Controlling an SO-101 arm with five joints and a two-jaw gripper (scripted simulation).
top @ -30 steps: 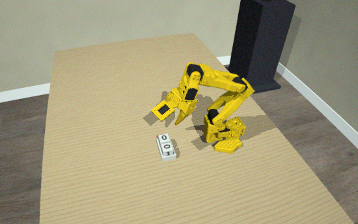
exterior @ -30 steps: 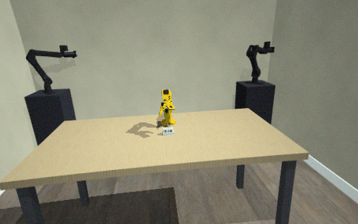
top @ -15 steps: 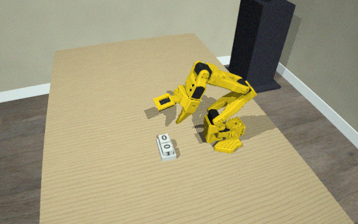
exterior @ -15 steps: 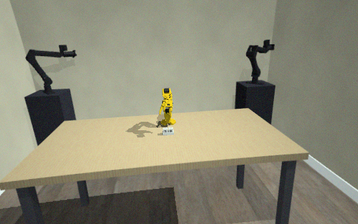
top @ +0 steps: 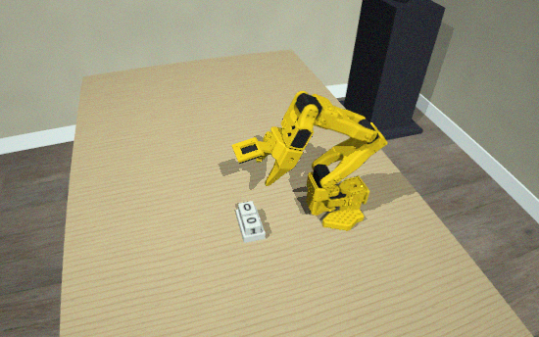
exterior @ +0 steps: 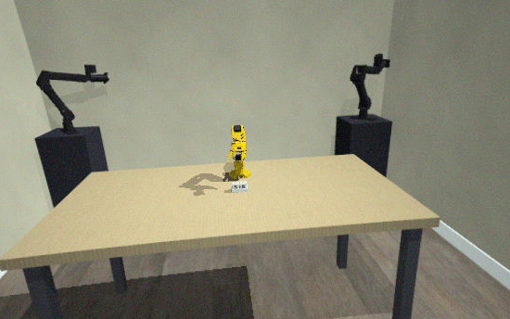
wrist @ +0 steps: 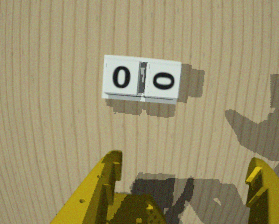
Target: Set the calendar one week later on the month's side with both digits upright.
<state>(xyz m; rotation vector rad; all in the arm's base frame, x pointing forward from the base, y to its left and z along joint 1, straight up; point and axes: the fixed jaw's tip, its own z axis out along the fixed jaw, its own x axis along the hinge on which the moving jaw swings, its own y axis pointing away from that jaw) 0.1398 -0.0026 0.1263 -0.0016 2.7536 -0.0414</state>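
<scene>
The white tray [top: 254,238] [exterior: 239,191] lies on the table with two white cubes side by side. In the wrist view the left cube [wrist: 110,80] shows a 0 upright on top, and the right cube [wrist: 175,82] shows a 0 turned on its side. In the top view the nearer cube [top: 251,220] also shows a dark 1 on its near side, and the farther cube [top: 247,208] a 0 on top. Front digits are too small to read in the exterior view. My gripper [top: 264,172] [wrist: 185,156] is open and empty, above the table beside the tray, clear of the cubes.
The yellow arm's base [top: 340,196] [exterior: 239,173] stands on the wooden table [top: 167,274] [exterior: 158,218], close to the tray. Arm shadows fall around the gripper. Black arms on dark pedestals [exterior: 71,158] [exterior: 366,139] stand behind the table.
</scene>
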